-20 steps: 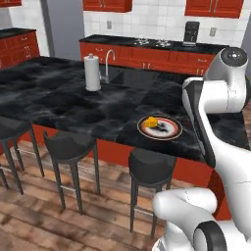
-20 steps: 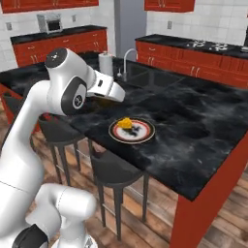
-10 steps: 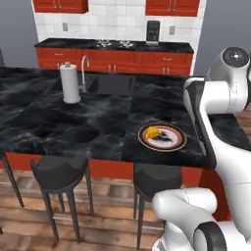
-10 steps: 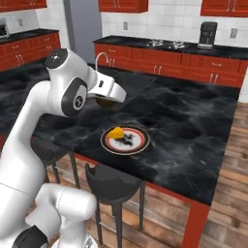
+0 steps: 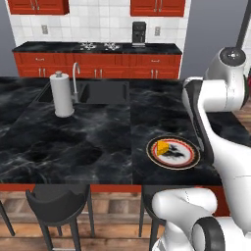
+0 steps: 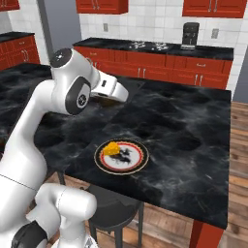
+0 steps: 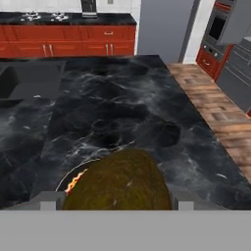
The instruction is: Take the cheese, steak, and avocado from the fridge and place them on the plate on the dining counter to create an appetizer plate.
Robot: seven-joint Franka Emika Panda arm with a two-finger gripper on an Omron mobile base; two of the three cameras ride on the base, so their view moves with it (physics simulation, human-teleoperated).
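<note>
Not yet over plate (image 7: pixel 73 179): avocado (image 7: pixel 120 181) sits in my gripper (image 7: pixel 113 203), fingers closed around it.
Handling: I'd judge it rounded, slippery; hold mid-body.
Cheese (image 6: pixel 112 148): already plated.

No text, label, brand, number or sign is readable anywhere in these views; all the surfaces are plain, without any writing.

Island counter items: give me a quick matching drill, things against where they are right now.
Things:
1. cheese
2. plate
3. paper towel roll
4. olive-brown lump

Places:
a. close before the hand camera
b. beside the sink
c. on the dining counter, near its front edge
d. on the plate's left part

Pairs: 1-d, 2-c, 3-b, 4-a
</note>
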